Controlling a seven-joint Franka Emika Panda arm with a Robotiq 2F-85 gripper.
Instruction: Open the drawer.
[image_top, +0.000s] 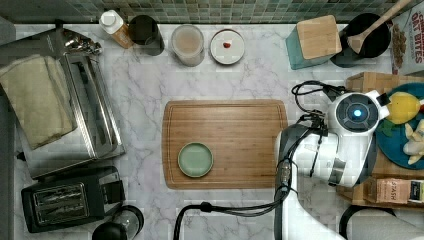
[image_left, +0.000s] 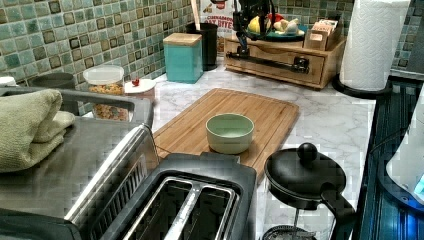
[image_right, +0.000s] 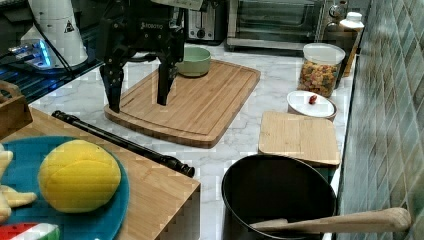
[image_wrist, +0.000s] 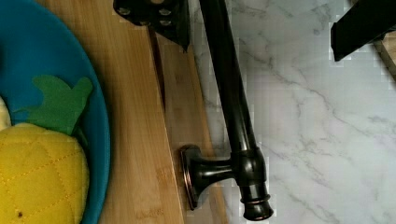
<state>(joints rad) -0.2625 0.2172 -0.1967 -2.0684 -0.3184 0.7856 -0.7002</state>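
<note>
The drawer (image_left: 280, 64) is the front of a light wooden box and carries a long black bar handle (image_left: 270, 62). In the wrist view the handle (image_wrist: 229, 93) runs along the drawer's front edge (image_wrist: 187, 98), and a thin dark seam separates the drawer from the box top. My gripper (image_wrist: 259, 21) is open and is above the bar: one finger (image_wrist: 159, 14) is over the wood, the other finger (image_wrist: 362, 25) over the marble. In the right view the gripper (image_right: 139, 97) hangs well above the handle (image_right: 125, 142). Nothing is held.
A blue plate (image_right: 107, 220) with toy fruit sits on the box top. A cutting board (image_top: 225, 142) with a green bowl (image_top: 195, 159) lies in front of the drawer. A paper towel roll (image_left: 372, 42), a teal canister (image_left: 183, 56) and a black utensil pot (image_right: 277, 197) stand nearby.
</note>
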